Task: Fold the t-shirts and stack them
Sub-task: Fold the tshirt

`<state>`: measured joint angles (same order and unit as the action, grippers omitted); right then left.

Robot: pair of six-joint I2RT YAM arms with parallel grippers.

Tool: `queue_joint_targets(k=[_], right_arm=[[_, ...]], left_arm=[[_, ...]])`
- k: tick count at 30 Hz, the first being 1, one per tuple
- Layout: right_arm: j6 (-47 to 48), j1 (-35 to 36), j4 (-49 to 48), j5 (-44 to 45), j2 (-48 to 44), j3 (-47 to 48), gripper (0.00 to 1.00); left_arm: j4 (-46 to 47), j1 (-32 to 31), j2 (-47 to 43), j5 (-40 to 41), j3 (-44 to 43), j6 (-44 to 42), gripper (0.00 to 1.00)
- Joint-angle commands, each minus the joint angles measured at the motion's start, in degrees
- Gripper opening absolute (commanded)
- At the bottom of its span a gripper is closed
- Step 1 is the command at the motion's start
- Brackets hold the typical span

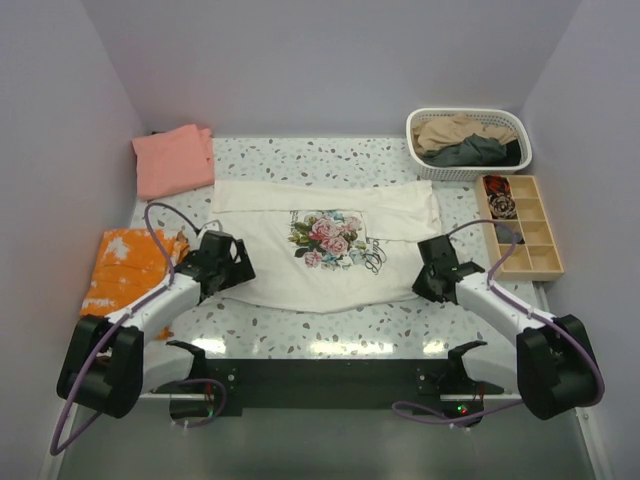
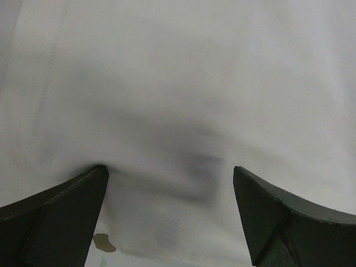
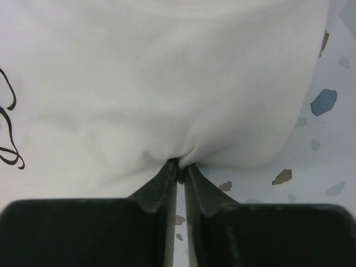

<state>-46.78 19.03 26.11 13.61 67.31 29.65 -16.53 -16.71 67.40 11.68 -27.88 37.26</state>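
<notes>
Two grippers: both were down at the cream t-shirt (image 1: 300, 275), one at each near corner.
Right gripper (image 3: 179, 164): its fingers were pressed nearly together on a small pucker of the cream t-shirt (image 3: 167, 72), right at the cloth's edge.
Right gripper, top view (image 1: 428, 275): it sat at the shirt's near right corner.
Left gripper (image 2: 169, 178): its jaws were spread wide and held nothing, with the cream t-shirt (image 2: 178, 83) filling the gap between the fingers.
Left gripper, top view (image 1: 235, 268): it sat at the shirt's near left edge.
Cream t-shirt: it lay spread flat on the speckled table (image 1: 330, 325) between the two arms, rose print facing up.
White basket (image 1: 468, 113): it stood at the far right corner and held a crumpled tan t-shirt (image 1: 450, 130) and a dark grey t-shirt (image 1: 475, 152).
Wooden divided tray (image 1: 535, 255): it lay along the right edge, near the basket, with a dark patterned item (image 1: 500, 200) in its far compartments. I could not tell what the item was.
Salmon-pink t-shirt (image 1: 175, 160): it lay folded at the far left corner, well apart from both grippers.
Orange-and-white cloth (image 1: 130, 265): it lay at the left edge, beside the left arm.
</notes>
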Motion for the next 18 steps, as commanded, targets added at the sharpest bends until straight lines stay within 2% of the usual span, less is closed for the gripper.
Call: queue_joint_targets(k=[1, 5, 9, 13, 18], right_arm=[[1.3, 0.2, -2.6, -0.5, 0.1, 0.5, 0.01], [3.4, 0.3, -0.3, -1.0, -2.6, 4.8, 0.00], [5.6, 0.4, 2.7, 0.1, -1.4, 11.3, 0.00], [7.3, 0.4, 3.0, 0.2, 2.4, 17.2, 0.00], [9.8, 0.4, 2.8, -1.6, 12.8, 23.2, 0.00]], left_arm=[[2.0, -0.3, 1.4, 0.9, -1.6, -1.5, 1.00], [1.6, -0.3, 1.4, 1.1, -3.3, -2.8, 1.00], [0.6, -0.3, 2.0, 2.0, -5.4, -3.8, 1.00], [0.8, -0.2, 3.2, 2.1, -6.7, -4.6, 1.00], [1.3, -0.3, 5.1, 1.5, -7.9, -4.9, 1.00]])
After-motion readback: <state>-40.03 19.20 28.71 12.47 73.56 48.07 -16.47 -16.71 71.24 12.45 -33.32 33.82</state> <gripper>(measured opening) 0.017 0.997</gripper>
